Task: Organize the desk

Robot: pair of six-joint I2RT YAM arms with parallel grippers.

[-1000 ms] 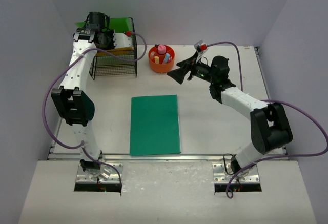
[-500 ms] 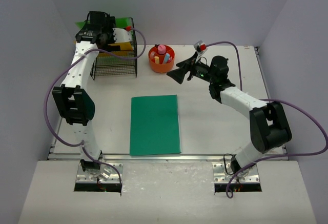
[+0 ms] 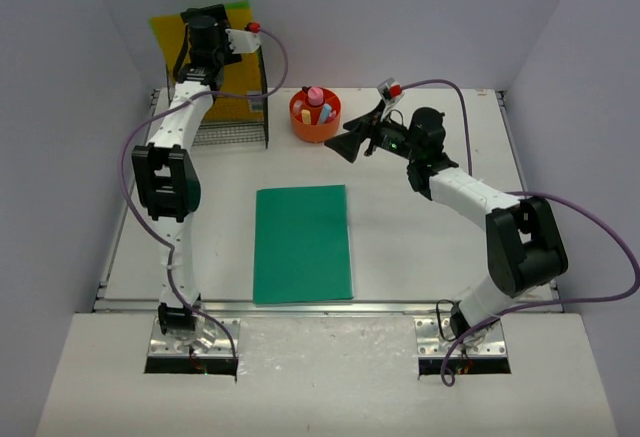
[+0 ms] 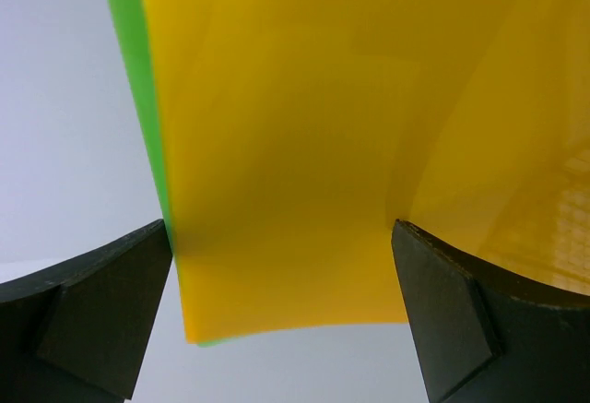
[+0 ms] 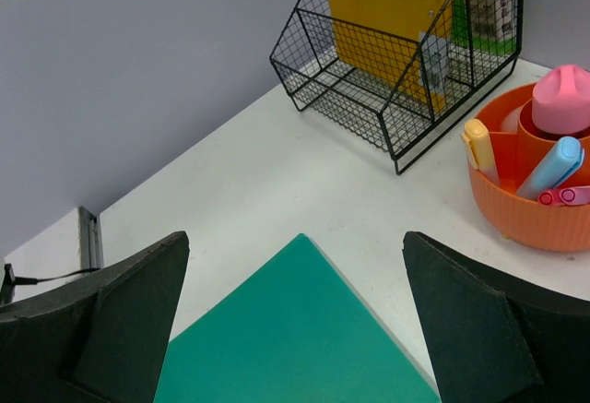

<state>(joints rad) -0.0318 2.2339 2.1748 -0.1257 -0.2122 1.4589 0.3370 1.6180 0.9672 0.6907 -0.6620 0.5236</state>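
Observation:
The white desk [image 3: 420, 247] holds a teal folder [image 3: 303, 242] lying flat at its middle front. At the back left, a yellow folder [image 3: 232, 19] stands upright in a black wire rack [image 3: 235, 132], with a green folder [image 4: 129, 53] just behind it. My left gripper [image 3: 205, 37] hangs high over the rack. In the left wrist view the left gripper [image 4: 281, 237] is open, with a corner of the yellow folder [image 4: 304, 145] showing between the jaws and touching neither. My right gripper [image 3: 345, 145] hovers open over the desk, above the teal folder's far corner [image 5: 304, 338].
An orange cup [image 3: 315, 115] with markers and a pink-capped item stands right of the rack, close to the right gripper's fingers. Pale grey walls close in the back and sides. A metal rail [image 3: 330, 305] runs along the front edge.
The left gripper has opened and let go of the yellow folder, which now stands upright in the rack. The left arm has risen and straightened. The right arm has not moved.

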